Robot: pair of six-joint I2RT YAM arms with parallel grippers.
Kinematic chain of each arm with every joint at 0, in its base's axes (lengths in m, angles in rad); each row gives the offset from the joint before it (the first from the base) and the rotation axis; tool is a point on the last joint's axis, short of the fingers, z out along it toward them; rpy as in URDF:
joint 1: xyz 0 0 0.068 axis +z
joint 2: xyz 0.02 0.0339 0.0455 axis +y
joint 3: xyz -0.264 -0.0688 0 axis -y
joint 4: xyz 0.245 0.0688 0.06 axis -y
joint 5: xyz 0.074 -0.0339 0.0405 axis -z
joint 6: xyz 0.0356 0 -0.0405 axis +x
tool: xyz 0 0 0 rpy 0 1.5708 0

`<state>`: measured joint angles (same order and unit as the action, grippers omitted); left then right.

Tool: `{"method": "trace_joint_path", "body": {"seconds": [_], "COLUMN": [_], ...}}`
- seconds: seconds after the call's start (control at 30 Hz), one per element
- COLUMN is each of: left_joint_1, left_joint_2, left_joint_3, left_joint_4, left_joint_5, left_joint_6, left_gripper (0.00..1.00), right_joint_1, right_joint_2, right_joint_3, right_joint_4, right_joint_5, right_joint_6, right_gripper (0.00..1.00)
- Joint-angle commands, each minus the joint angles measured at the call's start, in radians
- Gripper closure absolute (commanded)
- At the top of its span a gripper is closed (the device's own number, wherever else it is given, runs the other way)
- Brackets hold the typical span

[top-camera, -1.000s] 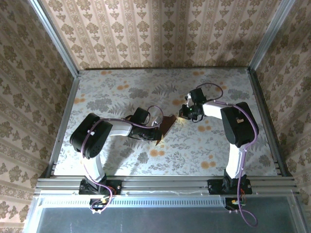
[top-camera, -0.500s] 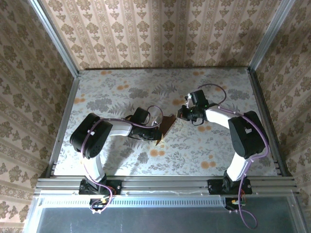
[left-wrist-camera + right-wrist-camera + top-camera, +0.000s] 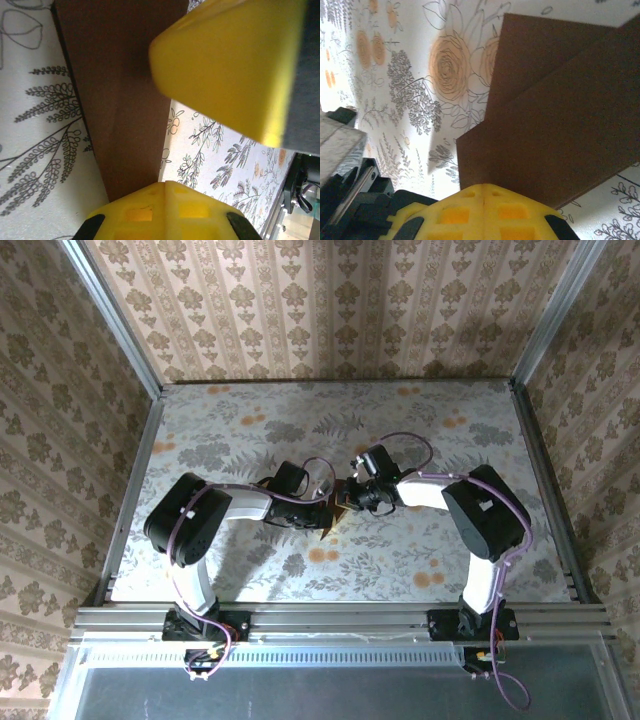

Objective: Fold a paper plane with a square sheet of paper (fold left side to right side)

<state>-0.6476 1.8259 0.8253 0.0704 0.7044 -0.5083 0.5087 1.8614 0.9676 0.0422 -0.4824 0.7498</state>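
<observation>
Fold in hand: right end effector [image 3: 351, 501], grip unreadable, is laying the square sheet of paper [image 3: 560, 125] over; left end effector [image 3: 162, 132], closed, is bracing. Next: align edges, crease.

robot lab test cell, dressed up to look homey. left arm [image 3: 190, 520] & right arm [image 3: 485, 510] are bolted to an alu extrusion rail [image 3: 340, 620] at the near edge of the desk [image 3: 250, 580]. alu posts [image 3: 110, 312] hold flat wall panels [image 3: 330, 310] w/ beige striped wallpaper. desk top is a printed fern & flower sheet. purple cables [image 3: 505, 685] hang loose by the arm bases.
</observation>
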Motion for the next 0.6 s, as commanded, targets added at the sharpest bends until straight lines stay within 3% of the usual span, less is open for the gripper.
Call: {"method": "trace_joint_path", "body": {"seconds": [0.0,0.57], "left_joint_1": [-0.003,-0.005], "left_joint_2": [0.042,-0.056], "left_joint_3": [-0.018,0.042], "left_joint_4": [-0.064,-0.086], "left_joint_5": [-0.068,0.038], "left_joint_6": [-0.006,-0.045], "left_gripper": [1.0,0.98], "right_joint_1": [0.005,0.009], "right_joint_2": [0.021,0.111], "right_joint_3": [0.001,-0.016], "right_joint_4": [-0.002,-0.187], "right_joint_5": [-0.009,0.105], "right_joint_6": [0.029,-0.069], "right_gripper": [0.96,1.0]}}
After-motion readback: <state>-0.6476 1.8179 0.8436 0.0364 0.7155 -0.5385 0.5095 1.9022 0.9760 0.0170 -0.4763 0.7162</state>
